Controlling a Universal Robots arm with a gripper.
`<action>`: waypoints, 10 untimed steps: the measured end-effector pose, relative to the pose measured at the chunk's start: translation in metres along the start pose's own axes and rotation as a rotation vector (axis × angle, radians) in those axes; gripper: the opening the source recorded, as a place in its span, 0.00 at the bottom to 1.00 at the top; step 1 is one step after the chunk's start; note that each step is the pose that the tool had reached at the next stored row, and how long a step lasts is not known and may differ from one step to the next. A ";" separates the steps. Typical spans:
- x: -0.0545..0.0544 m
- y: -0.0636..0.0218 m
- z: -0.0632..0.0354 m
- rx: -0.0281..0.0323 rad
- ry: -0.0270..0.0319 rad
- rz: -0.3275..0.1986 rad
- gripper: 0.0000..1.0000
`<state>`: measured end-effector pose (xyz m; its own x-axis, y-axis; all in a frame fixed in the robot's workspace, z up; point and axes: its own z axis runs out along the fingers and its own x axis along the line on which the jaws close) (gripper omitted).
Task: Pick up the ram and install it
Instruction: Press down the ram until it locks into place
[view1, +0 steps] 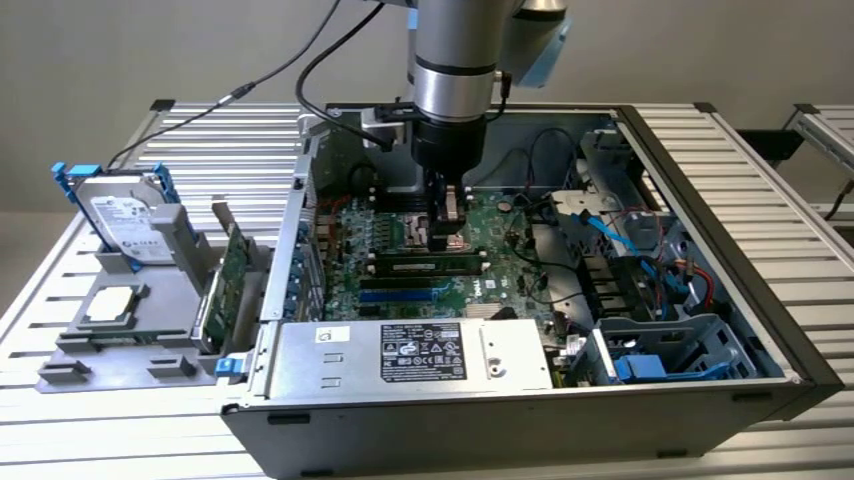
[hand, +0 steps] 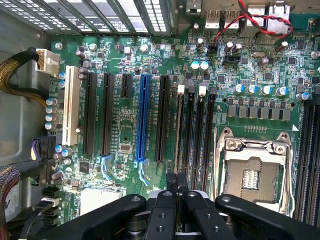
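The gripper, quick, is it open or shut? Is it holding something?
Gripper: shut, fingers pressed together over the motherboard by the memory slots; nothing visibly held.

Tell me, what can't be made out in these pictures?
- Wrist view: the near ends of the memory slots lie under the shut jaws, so whether a ram sits fully home cannot be told.
- Exterior view: the arm hides part of the motherboard.
- Exterior view: the power supply label has print too small to read.

The ram (view1: 427, 266), a long, narrow green stick with dark chips, is standing on edge along a memory slot (hand: 181, 91) on the motherboard (hand: 117, 117), just beside the CPU socket (hand: 252, 175).
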<state>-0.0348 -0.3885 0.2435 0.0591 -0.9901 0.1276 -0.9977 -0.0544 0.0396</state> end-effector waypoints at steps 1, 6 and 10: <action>0.000 0.0002 0.0009 0.0000 -0.0001 0.000 0.11; -0.001 0.0034 0.0074 -0.0011 -0.0004 0.009 0.11; -0.001 0.0034 0.0074 -0.0056 -0.0008 0.013 0.11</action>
<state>-0.0384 -0.3888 0.2362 0.0460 -0.9908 0.1274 -0.9982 -0.0408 0.0435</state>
